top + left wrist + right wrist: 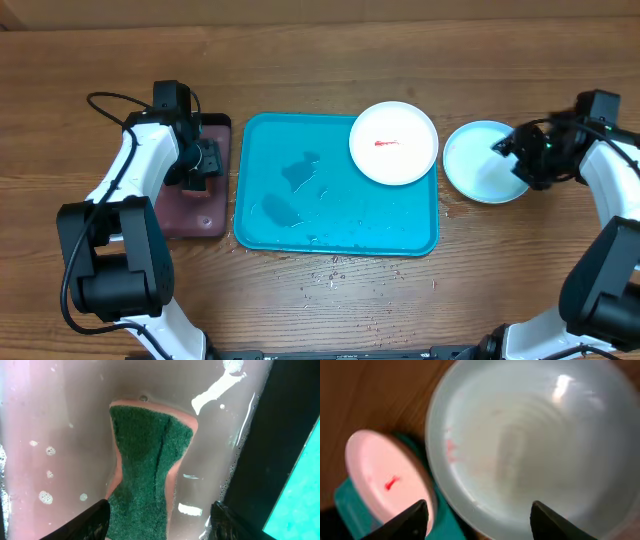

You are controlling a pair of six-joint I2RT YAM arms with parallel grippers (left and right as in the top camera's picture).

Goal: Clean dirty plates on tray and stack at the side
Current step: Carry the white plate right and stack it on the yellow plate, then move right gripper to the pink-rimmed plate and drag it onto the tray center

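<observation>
The left gripper [160, 522] has its jaws spread. One dark finger stands at each side of the near end of a green scouring sponge with a pink foam backing [145, 450], pinching nothing. The sponge lies flat, green face up, on the wet pinkish floor of a small black-rimmed rectangular tray [55, 425]. The right gripper [480, 520] is likewise spread and empty, hovering over a round light blue plastic plate [535, 440] that rests on the wooden table [330, 50]. That plate sits just off the 3 o'clock side of the large turquoise plastic tray [270, 140]. A round white plastic plate [393, 142] with a red smear [386, 143] sits in that tray's 1 o'clock corner. The step in hand looks like taking up the sponge. To do it well, the fingers should drop down the sponge's long sides, close on its narrow waist and lift straight, so it does not twist on the slick floor. Only the left wrist view shows the sponge clearly, since the arm hides most of it from overhead. The right wrist view shows a faint reddish trace [450, 449] near the blue plate's 9 o'clock rim, so that plate may need more wiping. The overhead view alone gives the layout, with the small tray at the turquoise tray's 9 o'clock. No yellow-green plate appears in any view.
</observation>
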